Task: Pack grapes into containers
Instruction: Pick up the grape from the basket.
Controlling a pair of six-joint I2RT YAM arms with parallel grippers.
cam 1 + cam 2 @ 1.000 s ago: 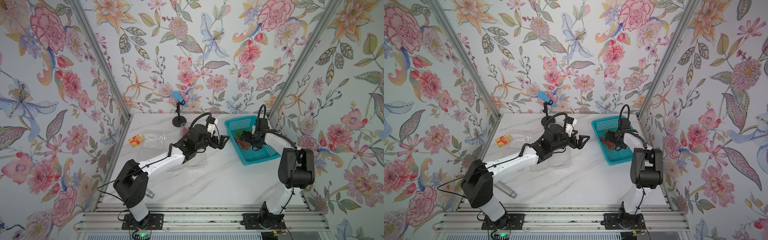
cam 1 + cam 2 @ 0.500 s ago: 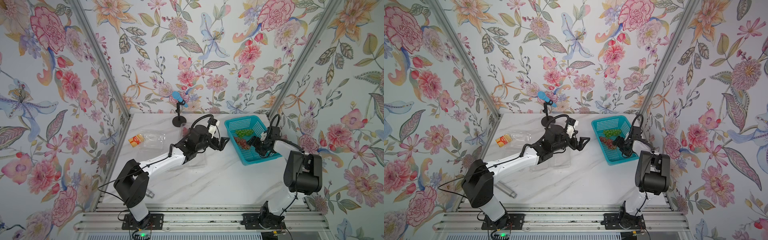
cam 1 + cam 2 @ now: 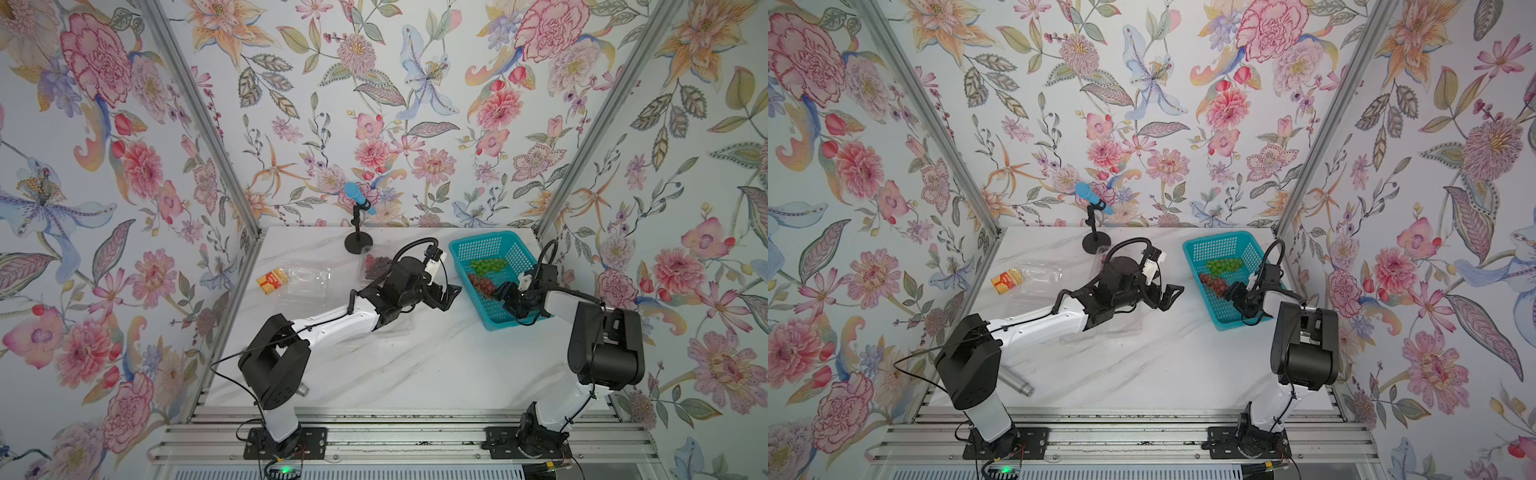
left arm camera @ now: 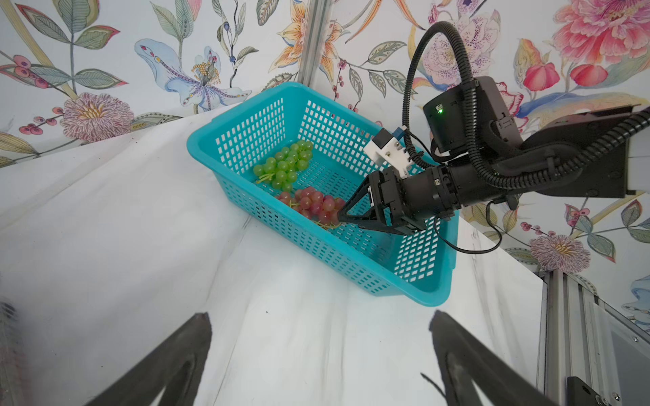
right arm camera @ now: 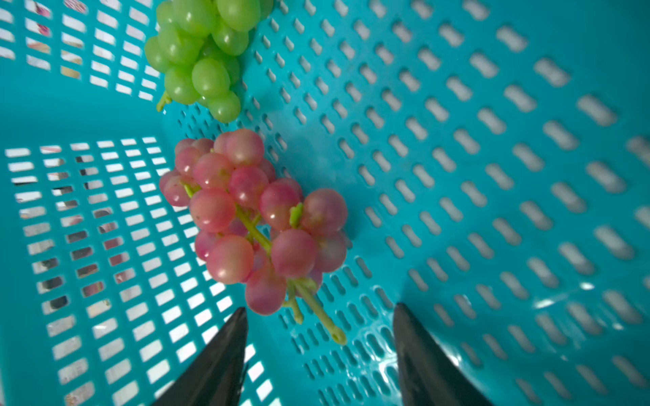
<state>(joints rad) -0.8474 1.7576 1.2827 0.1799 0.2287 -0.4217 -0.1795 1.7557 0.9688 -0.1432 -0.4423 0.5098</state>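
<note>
You had the right gripper (image 5: 320, 307) down inside the teal basket (image 5: 492, 175), its jaws part-spread with a clear gap between them and nothing pinched. The red-pink bunch (image 5: 253, 218) lay on the basket floor directly ahead of those jaws. Its long axis ran roughly in line with the fingers, berries at the far end and the green stem pointing back at you. The stem's tip sat just inside the gap, nearer neither finger in the right wrist view, and the berries themselves were just beyond the fingertips. That was the relation to trust: a short push forward along the same line would, I judge, put the jaws around the bunch's narrow stem end rather than across its broad middle. The green bunch (image 5: 200, 52) lay further along, apart from the red one, so it need not be disturbed. Your left gripper (image 3: 451, 295) hung over the table beside the basket with jaws fully spread and empty, much farther from the fruit. A clear container (image 3: 305, 280) waited empty well to its other side, and the dark bunch (image 3: 376, 266) already lay in another.
</note>
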